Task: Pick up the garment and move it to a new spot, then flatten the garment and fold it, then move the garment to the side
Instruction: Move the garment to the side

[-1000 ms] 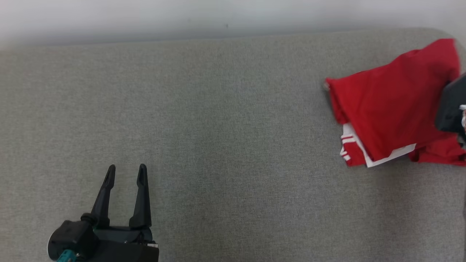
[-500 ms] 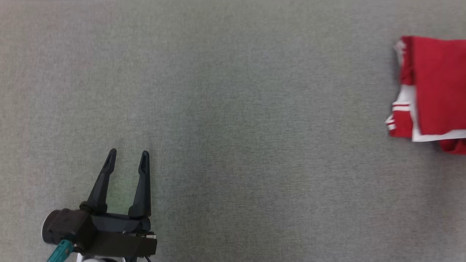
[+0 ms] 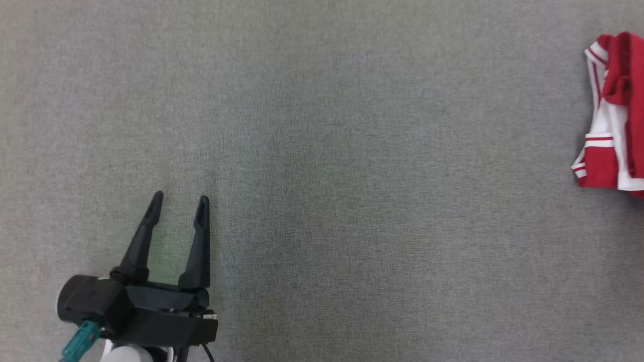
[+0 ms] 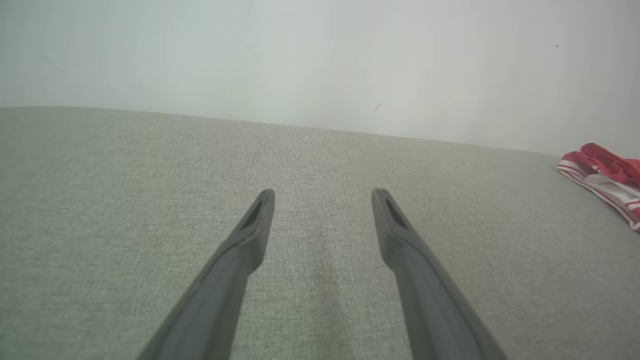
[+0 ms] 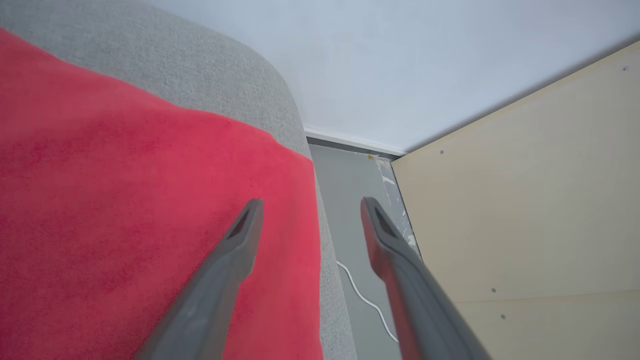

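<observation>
The garment (image 3: 616,110) is red with white trim and lies folded at the far right edge of the grey surface in the head view. It also sits at the right edge of the left wrist view, garment (image 4: 607,175). My left gripper (image 3: 180,202) stands open at the lower left over bare fabric, far from it; left gripper (image 4: 322,192) holds nothing. In the right wrist view my right gripper (image 5: 309,202) is open above the garment's (image 5: 125,210) right edge, with nothing between its fingers.
The grey padded surface (image 3: 352,151) ends in a rounded corner (image 5: 240,65) beside the garment. Beyond it are a grey floor (image 5: 350,200) with a white cable (image 5: 367,300), a pale wall (image 4: 300,55) and a beige panel (image 5: 525,200).
The head camera has turned, so the garment slid toward the right edge of the view. The dark right gripper body seen on the garment a second ago is out of the head view.
</observation>
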Motion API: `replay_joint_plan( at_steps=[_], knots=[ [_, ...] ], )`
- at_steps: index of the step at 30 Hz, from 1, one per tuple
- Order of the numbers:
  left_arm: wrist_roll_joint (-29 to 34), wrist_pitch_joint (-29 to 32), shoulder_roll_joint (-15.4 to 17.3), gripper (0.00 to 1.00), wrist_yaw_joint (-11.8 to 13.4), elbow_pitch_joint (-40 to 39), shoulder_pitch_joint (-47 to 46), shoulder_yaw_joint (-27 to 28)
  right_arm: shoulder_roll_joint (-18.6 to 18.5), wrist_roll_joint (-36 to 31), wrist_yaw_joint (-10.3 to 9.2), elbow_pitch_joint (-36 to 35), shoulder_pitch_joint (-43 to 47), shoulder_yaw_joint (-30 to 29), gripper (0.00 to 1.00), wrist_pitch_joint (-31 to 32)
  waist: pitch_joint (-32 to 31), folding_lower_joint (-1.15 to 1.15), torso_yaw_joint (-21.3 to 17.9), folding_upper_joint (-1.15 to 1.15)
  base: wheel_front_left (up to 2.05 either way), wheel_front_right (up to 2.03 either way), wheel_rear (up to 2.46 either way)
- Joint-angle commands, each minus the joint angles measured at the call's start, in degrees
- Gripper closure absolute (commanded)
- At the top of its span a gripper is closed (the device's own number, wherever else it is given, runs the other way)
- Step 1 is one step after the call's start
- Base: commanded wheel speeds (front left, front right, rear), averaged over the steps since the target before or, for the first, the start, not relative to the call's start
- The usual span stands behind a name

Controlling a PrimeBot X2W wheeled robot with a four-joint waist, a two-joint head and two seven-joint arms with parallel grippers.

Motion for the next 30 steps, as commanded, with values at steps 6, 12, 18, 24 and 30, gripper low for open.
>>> replay_joint_plan(
  at_steps=[6, 12, 18, 24, 30],
  knots=[
    [-1.8, -0.2, -1.6, 0.00, 0.1, -0.7, 1.8, 2.9, 3.9, 1.1, -0.15, -2.0, 1.5, 4.4, 0.00, -14.7, -7.5, -0.01, -1.2, -0.01, 0.00, 0.00, 0.00],
    [-3.6, -0.2, -3.1, 0.00, 0.2, 0.9, 4.8, 4.5, 7.5, 9.6, -0.15, -4.4, 8.0, 12.1, 0.00, -24.0, -15.4, -0.01, -1.1, -0.01, 0.00, 0.00, 0.00],
    [-3.2, -0.2, -4.2, 0.00, 0.4, 3.6, 7.3, 6.7, 11.7, 18.7, -0.15, -10.0, 17.3, 17.6, 0.00, -30.0, -21.2, -0.01, -1.4, -0.01, 0.00, 0.00, 0.00],
    [-1.7, -0.2, -4.7, 0.00, 2.0, 4.9, 9.7, 9.6, 17.0, 23.0, -0.15, -13.6, 24.2, 20.8, 0.00, -32.9, -24.3, -0.01, -2.0, -0.01, 0.00, 0.00, 0.00],
    [-1.3, -0.2, -5.1, 0.00, 2.2, 6.1, 12.1, 11.6, 23.3, 23.9, -0.16, -16.5, 30.6, 21.5, 0.00, -35.2, -25.9, -0.01, -2.1, -0.01, 0.00, 0.00, 0.00]
  ],
)
